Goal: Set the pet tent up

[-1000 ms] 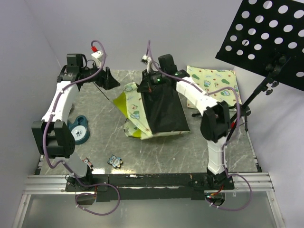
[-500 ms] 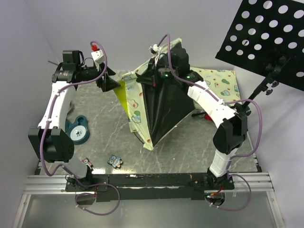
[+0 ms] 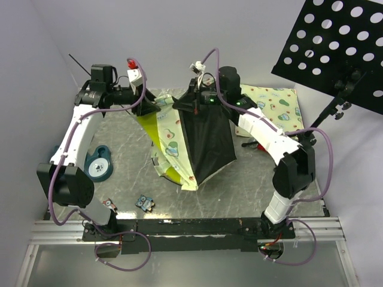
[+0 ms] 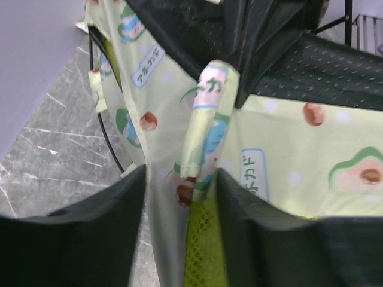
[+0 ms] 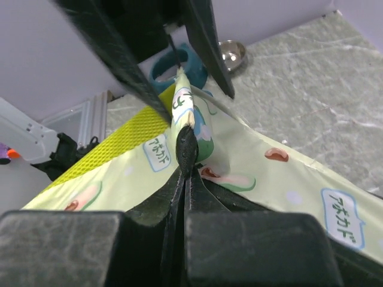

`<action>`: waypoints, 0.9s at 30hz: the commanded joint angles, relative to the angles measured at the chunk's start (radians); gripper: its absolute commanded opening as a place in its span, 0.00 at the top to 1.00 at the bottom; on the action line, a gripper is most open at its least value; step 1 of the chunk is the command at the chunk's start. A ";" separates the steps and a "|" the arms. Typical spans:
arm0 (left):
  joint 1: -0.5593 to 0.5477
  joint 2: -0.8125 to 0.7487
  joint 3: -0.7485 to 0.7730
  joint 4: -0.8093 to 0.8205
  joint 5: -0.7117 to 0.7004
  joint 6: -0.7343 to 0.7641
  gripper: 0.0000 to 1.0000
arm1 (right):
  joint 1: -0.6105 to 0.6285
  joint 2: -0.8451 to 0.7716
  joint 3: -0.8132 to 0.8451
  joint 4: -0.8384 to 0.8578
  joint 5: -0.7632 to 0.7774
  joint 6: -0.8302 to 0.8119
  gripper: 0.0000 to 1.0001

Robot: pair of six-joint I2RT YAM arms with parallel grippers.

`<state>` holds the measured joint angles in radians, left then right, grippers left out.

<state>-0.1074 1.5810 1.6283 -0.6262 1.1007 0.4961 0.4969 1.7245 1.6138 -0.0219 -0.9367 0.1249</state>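
The pet tent (image 3: 206, 140) hangs upright over the table's middle, its black base sheet facing the top camera and lime-yellow panels (image 3: 157, 128) spilling to the left. My right gripper (image 3: 190, 105) holds it from above. In the right wrist view that gripper (image 5: 187, 156) is shut on the black seam where the avocado-print fabric (image 5: 281, 179) begins. My left gripper (image 3: 153, 107) is at the tent's upper left edge. In its wrist view the left gripper (image 4: 181, 174) stands with jaws apart, a fold of cream fabric and yellow mesh (image 4: 203, 251) between the fingers (image 4: 72, 239). A thin black pole (image 4: 105, 128) curves along the fabric.
A flat printed mat (image 3: 272, 104) lies at the back right, under a black perforated stand (image 3: 335, 42). A blue round object (image 3: 99, 164) lies at the left, two small items (image 3: 144, 203) (image 3: 109, 205) near the front edge. A metal bowl (image 5: 230, 54) shows behind the tent.
The right gripper lifted the hanging tent higher. The left gripper moved right onto the tent's upper edge, and its jaws have narrowed around the fabric.
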 commanded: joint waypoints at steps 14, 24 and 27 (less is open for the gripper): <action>-0.069 -0.029 0.120 -0.246 -0.008 0.260 0.99 | -0.015 -0.157 -0.029 0.027 -0.057 -0.191 0.19; -0.130 -0.055 0.104 -0.195 -0.073 0.187 0.99 | 0.009 -0.082 0.069 -0.055 -0.074 -0.260 0.20; -0.129 -0.047 0.119 -0.176 -0.062 0.116 0.99 | 0.014 -0.080 0.049 -0.066 -0.079 -0.280 0.27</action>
<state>-0.2340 1.5772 1.7145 -0.8490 1.0145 0.6861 0.4973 1.6421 1.6382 -0.0784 -0.9859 -0.1017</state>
